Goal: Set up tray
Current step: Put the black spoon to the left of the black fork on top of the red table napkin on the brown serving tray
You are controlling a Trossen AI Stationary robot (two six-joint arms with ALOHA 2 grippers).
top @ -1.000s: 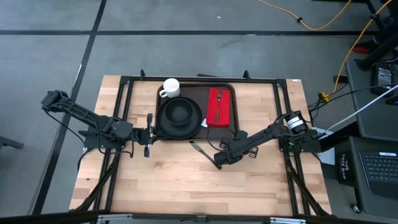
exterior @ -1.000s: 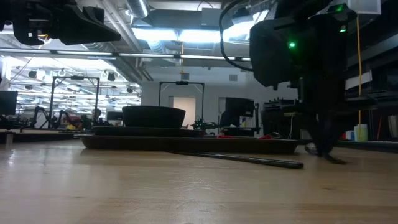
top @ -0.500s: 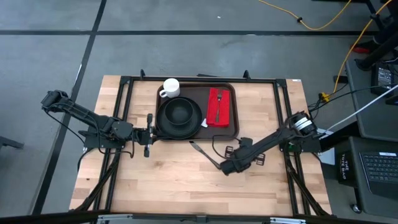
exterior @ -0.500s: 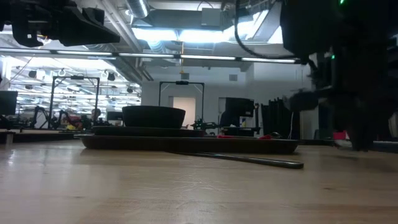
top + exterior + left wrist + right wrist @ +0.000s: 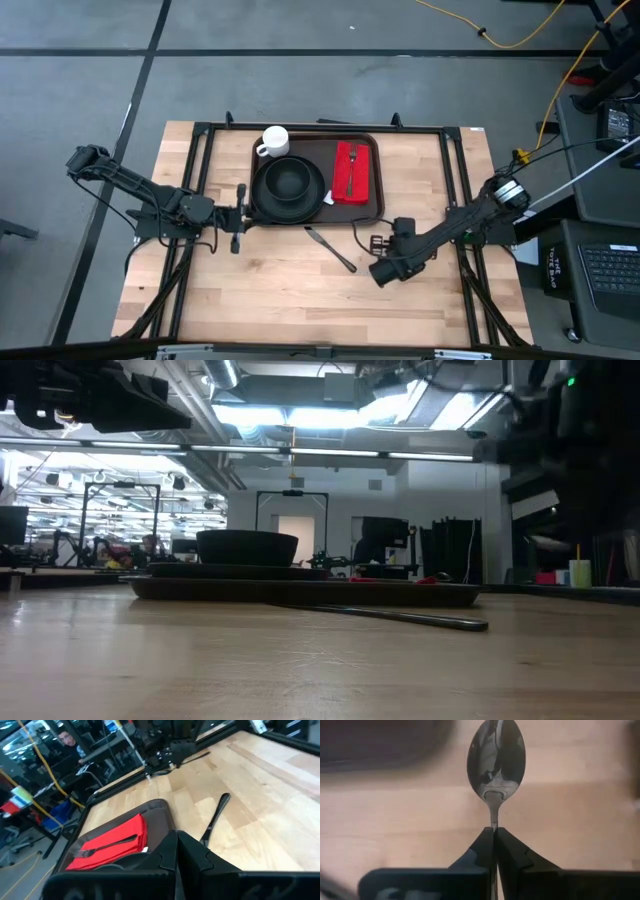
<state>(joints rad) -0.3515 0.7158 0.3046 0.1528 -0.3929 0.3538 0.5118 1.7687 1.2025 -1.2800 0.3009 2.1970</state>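
Since a second ago the right arm has pulled back from the knife (image 5: 331, 249) toward the table's right edge; the right gripper (image 5: 383, 273) now hangs well clear of the tray's near right corner, fingers pinched on the thin stem of a spoon (image 5: 495, 755), its polished oval bowl mirror-bright past the fingertips. That knife, a slim dark metal blade and handle, lies flat on the pale wood planks just in front of the tray.

The left gripper (image 5: 238, 218) waits just off the tray's left near corner, its fingers pressed together on nothing I can see.

The tray (image 5: 376, 208), dark brown, rounded at the corners with a raised rim, sits toward the far middle of the table. On it already: a round black bowl-like plate (image 5: 289, 184), a white mug (image 5: 273, 141) at its far left corner, and a folded red napkin (image 5: 353, 172) with a fork (image 5: 350, 172) on top along its right side. By my reckoning the setting is mostly done; spoon and knife are left to place
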